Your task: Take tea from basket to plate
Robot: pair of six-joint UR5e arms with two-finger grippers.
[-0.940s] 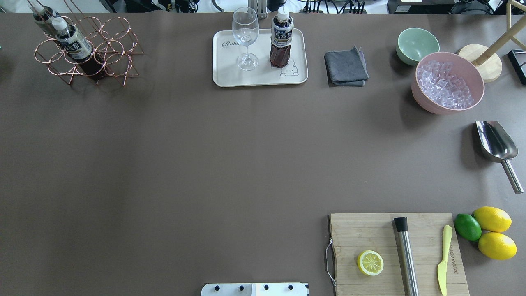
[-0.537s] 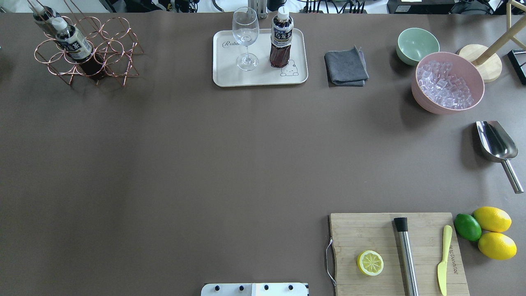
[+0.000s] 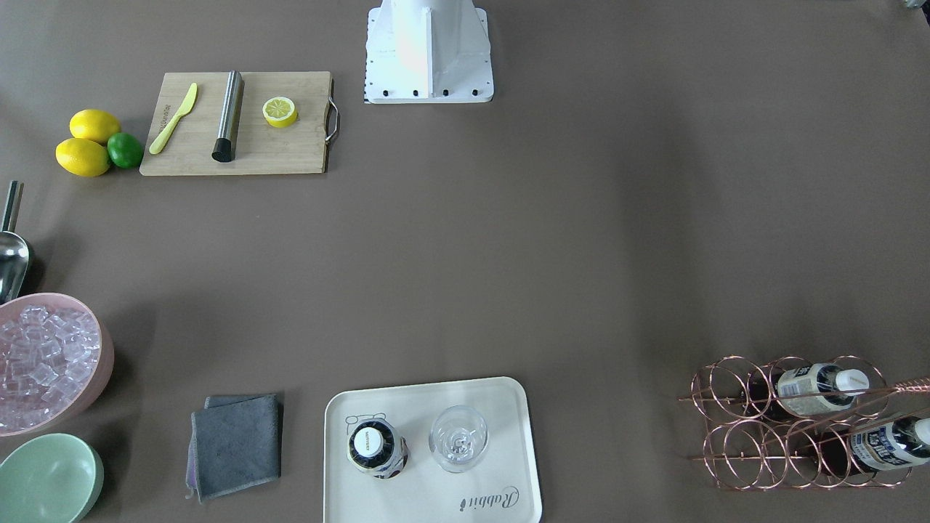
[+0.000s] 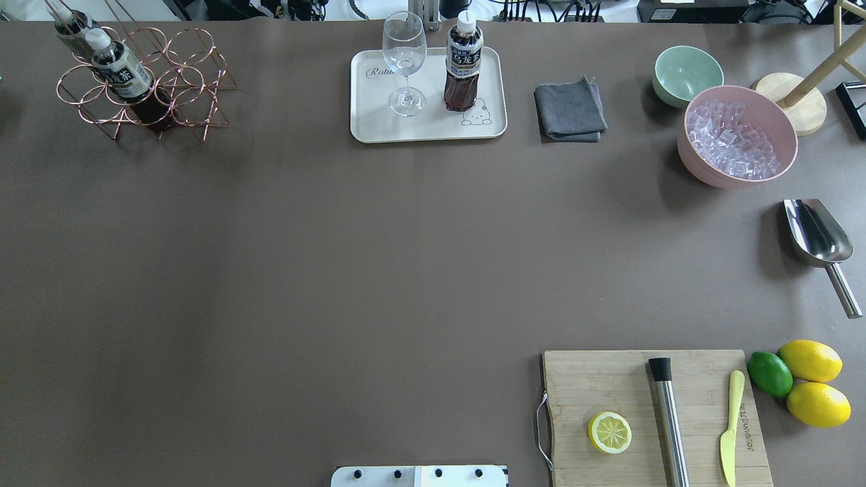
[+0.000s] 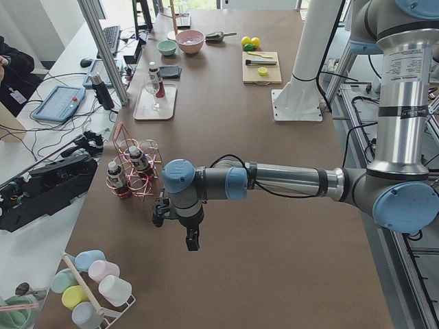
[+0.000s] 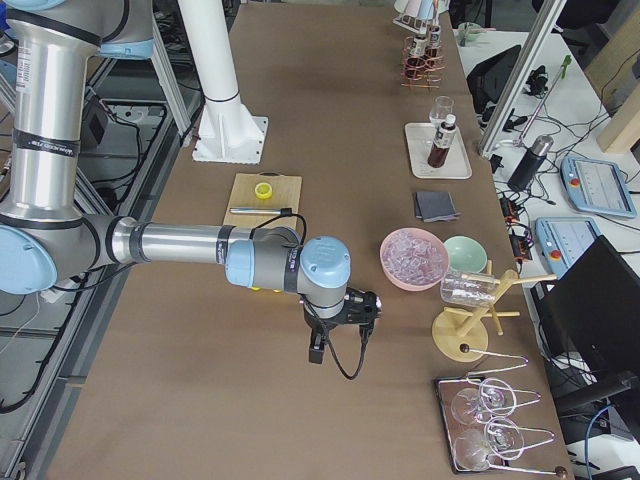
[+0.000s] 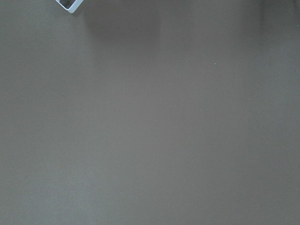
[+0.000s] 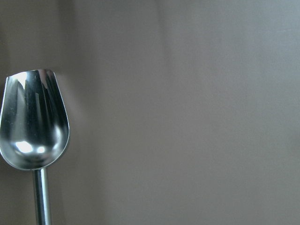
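One tea bottle (image 4: 463,64) stands upright on the cream plate (image 4: 379,122), next to a clear wine glass (image 4: 404,61). It also shows in the front-facing view (image 3: 374,447). Two more tea bottles (image 4: 122,71) (image 4: 71,27) sit in the copper wire basket (image 4: 193,84) at the far left. My left gripper (image 5: 191,240) hangs over bare table near the basket (image 5: 140,171), seen only in the exterior left view. My right gripper (image 6: 316,350) hangs over the table's right end, seen clearly only in the exterior right view. I cannot tell if either is open or shut.
A grey cloth (image 4: 570,110), mint bowl (image 4: 687,73) and pink bowl of ice (image 4: 736,135) stand right of the plate. A steel scoop (image 4: 818,243) lies at the right edge. A cutting board (image 4: 609,379) with a lemon half, muddler and knife sits front right, beside lemons and a lime.
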